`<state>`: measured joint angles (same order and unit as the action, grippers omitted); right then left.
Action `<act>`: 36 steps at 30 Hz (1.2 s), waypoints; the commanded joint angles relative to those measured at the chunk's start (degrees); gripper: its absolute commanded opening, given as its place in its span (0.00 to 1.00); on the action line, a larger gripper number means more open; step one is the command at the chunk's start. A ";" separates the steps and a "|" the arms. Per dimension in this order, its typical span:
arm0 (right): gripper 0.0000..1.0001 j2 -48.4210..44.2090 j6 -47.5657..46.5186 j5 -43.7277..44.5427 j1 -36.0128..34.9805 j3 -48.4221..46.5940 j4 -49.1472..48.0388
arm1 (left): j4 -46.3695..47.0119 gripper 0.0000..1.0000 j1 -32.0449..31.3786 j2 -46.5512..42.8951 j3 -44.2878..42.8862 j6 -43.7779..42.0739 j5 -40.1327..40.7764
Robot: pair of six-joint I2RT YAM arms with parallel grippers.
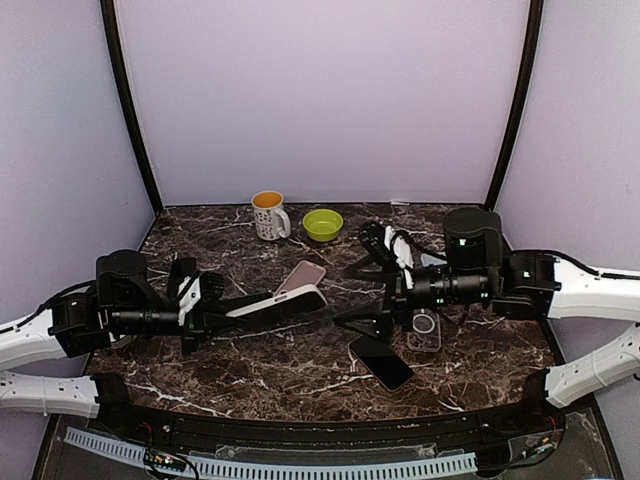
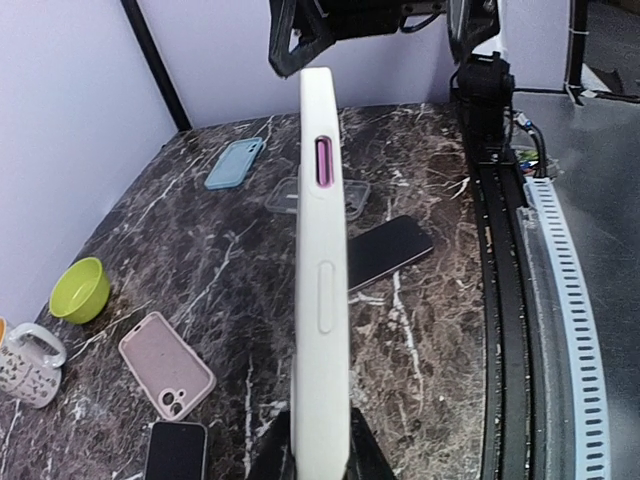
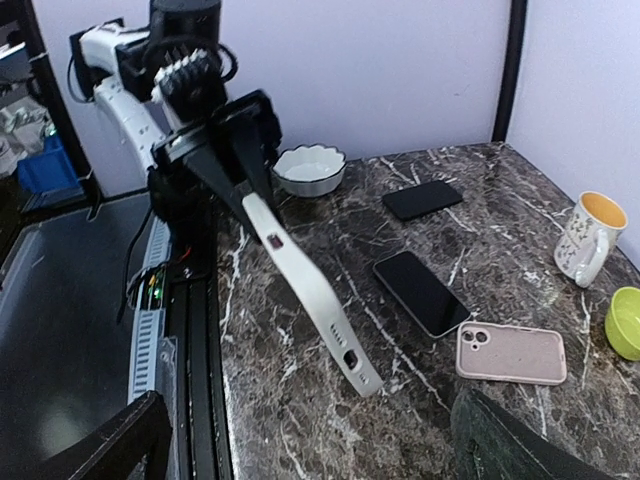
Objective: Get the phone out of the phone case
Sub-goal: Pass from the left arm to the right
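Observation:
My left gripper is shut on one end of a white phone case and holds it level above the table, edge-on in the left wrist view. Pink shows through the case's side slot and end port; the phone's black screen shows on the case's open face. The case's free end points toward my right gripper, which stands wide open just short of it. Nothing lies between the right gripper's fingers. The left gripper's fingers clamp both flat faces of the case.
On the table lie a black phone, a pink case and a clear case. A mug and a green bowl stand at the back. A blue case and a second black phone also lie there.

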<state>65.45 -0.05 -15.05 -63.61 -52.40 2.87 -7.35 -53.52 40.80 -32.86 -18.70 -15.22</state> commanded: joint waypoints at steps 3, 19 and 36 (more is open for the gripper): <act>0.97 1.71 -11.06 -7.20 -0.45 1.52 -3.53 | 8.71 0.00 0.02 -0.02 -1.95 2.67 -12.53; 0.58 5.62 -9.66 -11.81 -2.28 0.64 -8.60 | 15.82 0.00 0.06 2.36 -0.77 4.92 -13.24; 0.21 4.02 -9.10 -9.89 -2.64 3.33 -13.87 | 17.35 0.00 0.03 2.02 -0.13 6.54 -12.44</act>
<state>70.48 -9.19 -24.58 -65.45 -50.09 -7.33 3.84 -53.54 43.97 -32.84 -13.32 -27.88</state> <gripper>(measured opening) 0.257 0.142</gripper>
